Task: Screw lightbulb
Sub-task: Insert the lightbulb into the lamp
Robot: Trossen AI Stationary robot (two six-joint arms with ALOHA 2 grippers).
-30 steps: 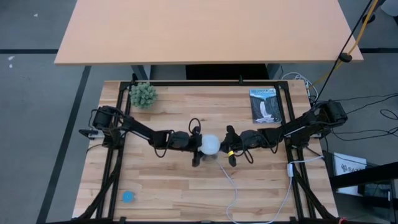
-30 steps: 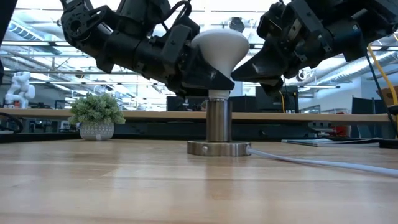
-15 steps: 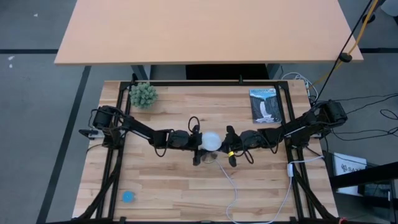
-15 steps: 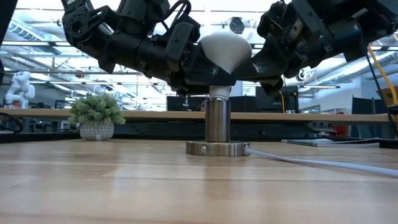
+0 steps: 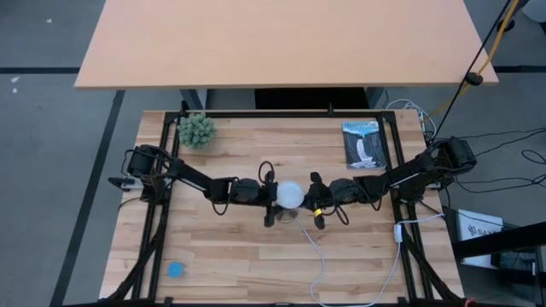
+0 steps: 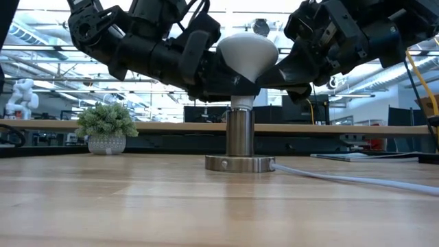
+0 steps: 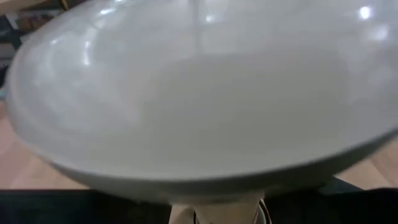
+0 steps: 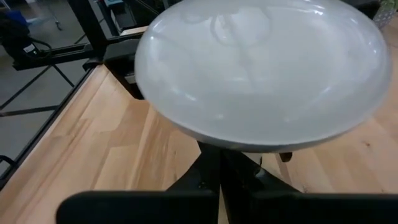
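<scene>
The white lightbulb (image 5: 290,194) stands globe up, its narrow base in the upright metal socket (image 6: 240,130), which rests on its flat round foot (image 6: 240,163) at mid table. My left gripper (image 5: 271,198) reaches in from the left under the globe (image 6: 247,51), fingers either side of the neck. My right gripper (image 5: 317,202) is shut at the bulb's right, its fingertip (image 6: 282,72) close by the globe's underside; I cannot tell if it touches. The globe fills most of the left wrist view (image 7: 199,93) and much of the upper part of the right wrist view (image 8: 261,68). My left gripper holds the bulb at its tapering neck just under the globe (image 7: 217,202), one finger on each side. It comes in level from the table's left. The near finger (image 6: 233,86) hides the place of contact in the low view. The bulb stays upright in the socket.
A thin white cord (image 5: 320,256) runs from the socket foot toward the near edge. A small potted plant (image 5: 197,130) stands at the far left, a book (image 5: 365,144) at the far right, and a small blue disc (image 5: 175,269) at the near left.
My left gripper has risen a little. The bulb's globe has shifted a little toward the right edge.
</scene>
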